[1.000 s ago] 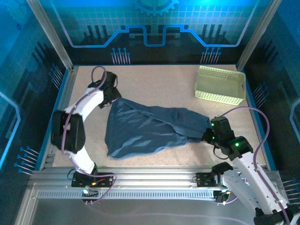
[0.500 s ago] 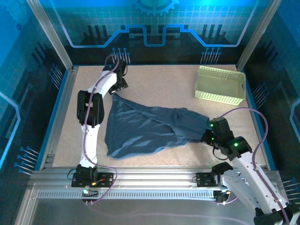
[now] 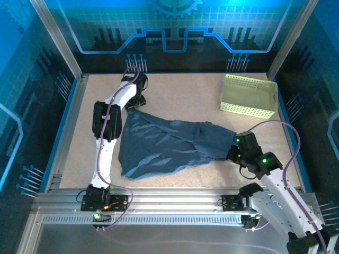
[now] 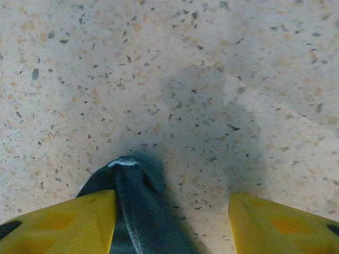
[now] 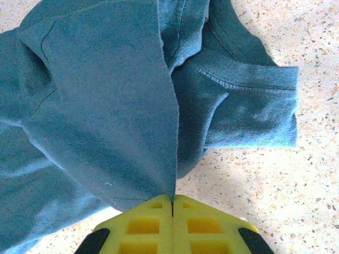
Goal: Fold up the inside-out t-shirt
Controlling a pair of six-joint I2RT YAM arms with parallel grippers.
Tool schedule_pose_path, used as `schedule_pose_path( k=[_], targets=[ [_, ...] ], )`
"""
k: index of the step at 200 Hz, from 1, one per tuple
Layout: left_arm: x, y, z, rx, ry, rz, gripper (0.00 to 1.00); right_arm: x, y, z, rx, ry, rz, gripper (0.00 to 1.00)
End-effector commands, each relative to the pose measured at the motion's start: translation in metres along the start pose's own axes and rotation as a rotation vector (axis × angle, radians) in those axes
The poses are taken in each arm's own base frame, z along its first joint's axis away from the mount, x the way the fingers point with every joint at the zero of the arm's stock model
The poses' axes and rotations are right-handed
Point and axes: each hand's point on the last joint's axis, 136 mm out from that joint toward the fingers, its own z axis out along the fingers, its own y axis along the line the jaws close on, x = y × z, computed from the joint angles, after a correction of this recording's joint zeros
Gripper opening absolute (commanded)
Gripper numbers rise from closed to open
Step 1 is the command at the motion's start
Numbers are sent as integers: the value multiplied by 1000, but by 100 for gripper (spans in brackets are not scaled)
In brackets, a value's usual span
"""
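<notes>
The inside-out t-shirt lies wrinkled across the middle of the table, dark slate-blue. My left gripper is over its far left corner. In the left wrist view that corner pokes up between the yellow fingers, against the left one. The left gripper is open, with a wide gap to the right finger. My right gripper is at the shirt's right end. There the right gripper is shut on a thin fabric edge, with a hemmed sleeve lying beside it on the table.
A pale yellow-green perforated basket stands at the back right, apart from the shirt. The speckled tabletop is bordered by blue-lit walls and metal posts. An aluminium rail runs along the near edge by the arm bases.
My left arm has stretched out toward the back, bringing its gripper onto the shirt's far left corner, and its jaws have narrowed. The right gripper keeps its hold and has barely moved.
</notes>
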Motion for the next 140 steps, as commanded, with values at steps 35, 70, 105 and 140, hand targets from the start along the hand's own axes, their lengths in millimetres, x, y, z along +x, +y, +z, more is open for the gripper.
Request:
schedule_pose_path(
  k=[35, 70, 105, 140],
  targets=[
    [7, 16, 15, -57, 36, -20, 39, -1, -2, -2, 8, -11, 0, 0],
    [2, 23, 10, -45, 29, -39, 21, -18, -2, -15, 17, -68, 2, 0],
    [-16, 34, -24, 7, -41, -71, 2, -54, 3, -47, 8, -183, -7, 0],
    [-49, 44, -108, 86, -202, -75, 0, -105, 25, -96, -69, -321, -27, 0]
  ],
)
